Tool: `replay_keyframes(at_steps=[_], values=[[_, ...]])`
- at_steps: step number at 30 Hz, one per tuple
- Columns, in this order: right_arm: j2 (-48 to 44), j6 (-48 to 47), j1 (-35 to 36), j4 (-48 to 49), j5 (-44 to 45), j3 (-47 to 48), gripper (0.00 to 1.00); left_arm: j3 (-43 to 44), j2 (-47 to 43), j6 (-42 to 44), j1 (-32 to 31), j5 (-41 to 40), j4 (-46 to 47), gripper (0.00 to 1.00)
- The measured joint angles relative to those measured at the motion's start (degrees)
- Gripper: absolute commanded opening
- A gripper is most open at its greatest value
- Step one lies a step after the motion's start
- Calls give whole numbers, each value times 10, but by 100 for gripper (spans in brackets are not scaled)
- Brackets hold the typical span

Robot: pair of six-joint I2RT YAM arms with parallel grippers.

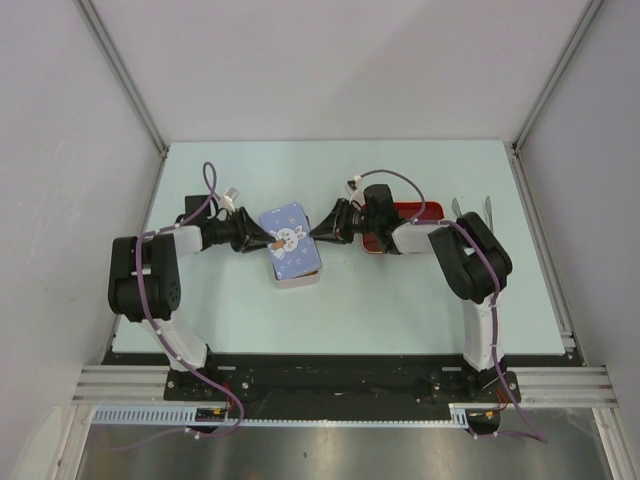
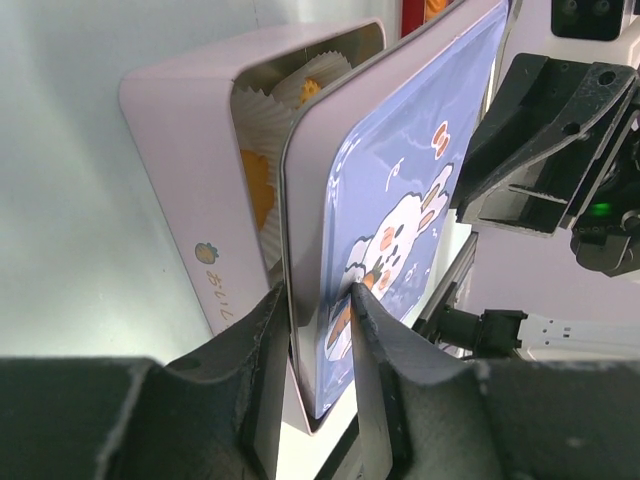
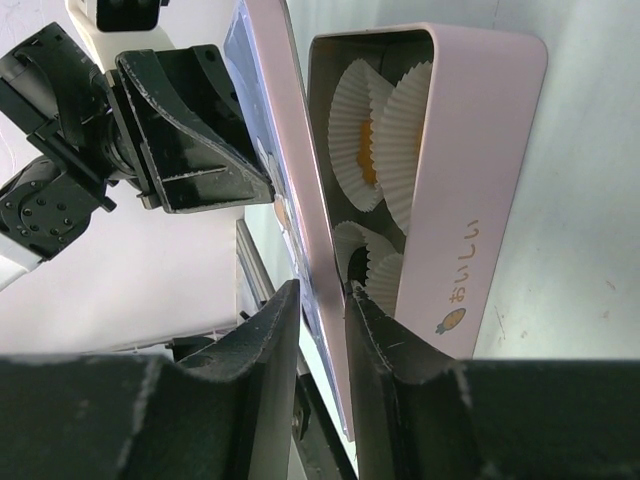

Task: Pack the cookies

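A pale pink tin (image 1: 300, 277) lies at mid-table, and its blue rabbit lid (image 1: 290, 238) is held tilted over it. My left gripper (image 1: 262, 241) is part open around the lid's left edge, one finger on each face (image 2: 315, 295). My right gripper (image 1: 318, 232) is shut on the opposite edge (image 3: 320, 290), its inner finger just inside the tin's mouth. The gap under the lid shows orange cookies (image 2: 257, 185) sitting in white paper cups (image 3: 395, 130) inside the tin (image 3: 465, 170). The rest of the tin's inside is hidden by the lid.
A red tray (image 1: 415, 212) sits behind the right arm, and a bit of orange shows in it (image 2: 432, 10). Metal tongs (image 1: 470, 208) lie at the back right. White walls close in three sides.
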Motion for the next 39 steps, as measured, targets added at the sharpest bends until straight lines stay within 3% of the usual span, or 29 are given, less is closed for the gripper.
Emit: replay_keyframes(at_steps=[18,39], values=[[3,-7,1,-4,1,0,28,18,1,-4,-1,3,-14,26],[3,-14,11,-24,1,0,28,30,-15,0,-1,1,-28,26]])
